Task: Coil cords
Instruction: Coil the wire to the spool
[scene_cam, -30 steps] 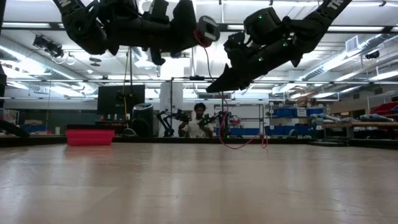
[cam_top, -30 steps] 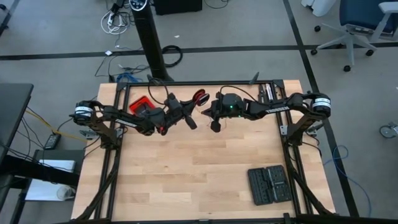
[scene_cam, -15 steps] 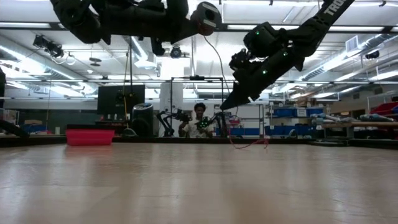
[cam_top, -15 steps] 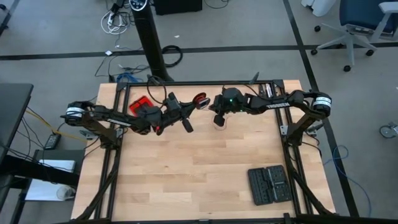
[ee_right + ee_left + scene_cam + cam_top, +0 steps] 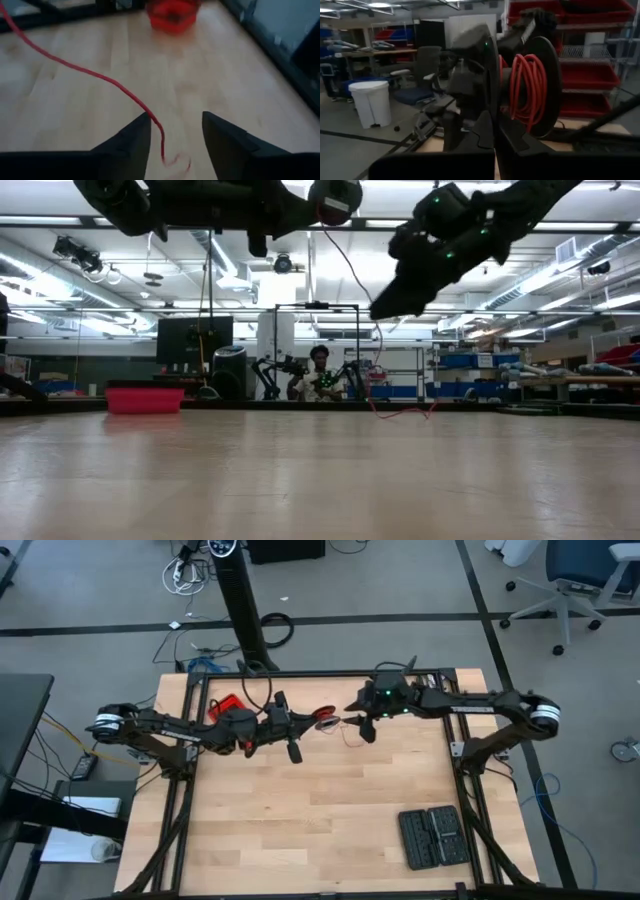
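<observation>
Nearby: red box, black tray — wire crosses table.

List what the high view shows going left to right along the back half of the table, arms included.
Red box → left gripper → spool of red wire → right gripper → black tray, nearer the front right.

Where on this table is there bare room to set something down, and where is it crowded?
Free: the wide bare wood of the table between both arms and the near edge, left of the black tray. Crowded: the far strip, where the left gripper, red wire, open right gripper and red box sit.
</observation>
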